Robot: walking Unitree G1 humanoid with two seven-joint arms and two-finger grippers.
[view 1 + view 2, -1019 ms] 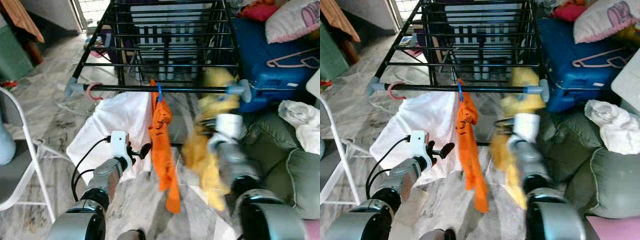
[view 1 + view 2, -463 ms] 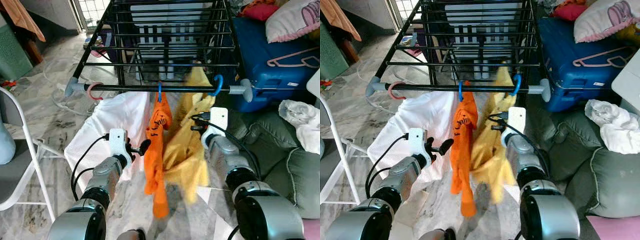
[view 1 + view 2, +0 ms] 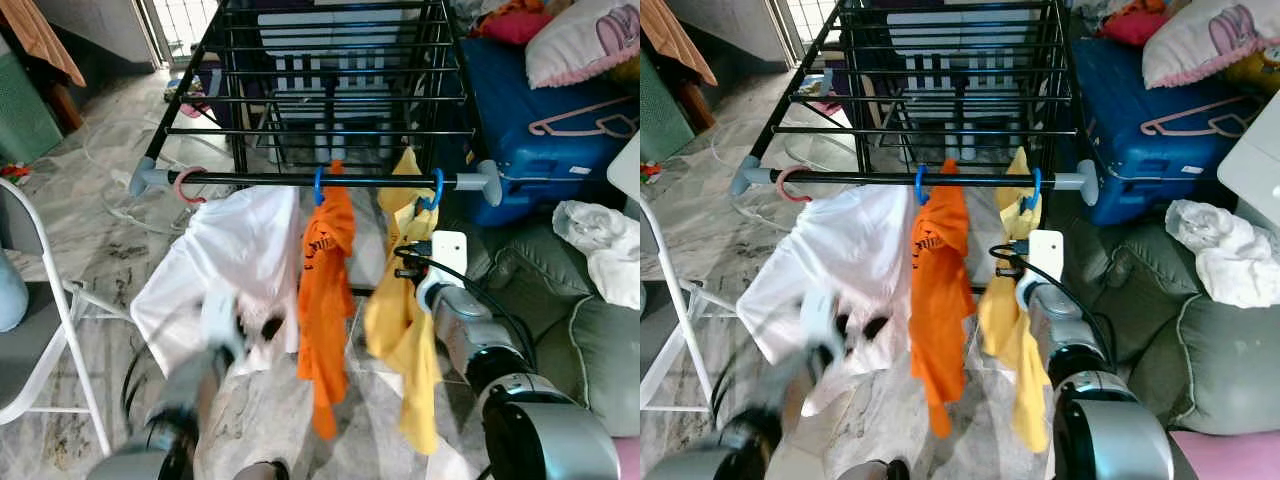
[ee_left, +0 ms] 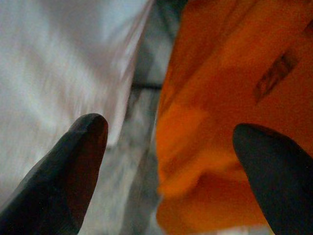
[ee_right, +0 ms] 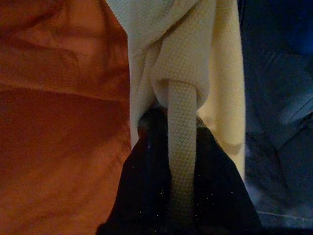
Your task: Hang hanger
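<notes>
The blue hanger [image 3: 433, 190] is hanging by its hook on the drying rack's front rail [image 3: 260, 178], carrying the yellow garment [image 3: 405, 320], just beside the orange shirt [image 3: 325, 290]. The right gripper [image 5: 171, 171] is pinching a fold of the yellow fabric, fingers closed on it. The left gripper [image 4: 166, 161], blurred in the eye views, is hovering with fingers spread between the white shirt [image 3: 225, 260] and the orange one, gripping nothing.

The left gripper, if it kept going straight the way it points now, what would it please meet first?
Probably the orange shirt, which hangs ahead of the open left gripper, with the white garment beside it; depth is unclear.
</notes>
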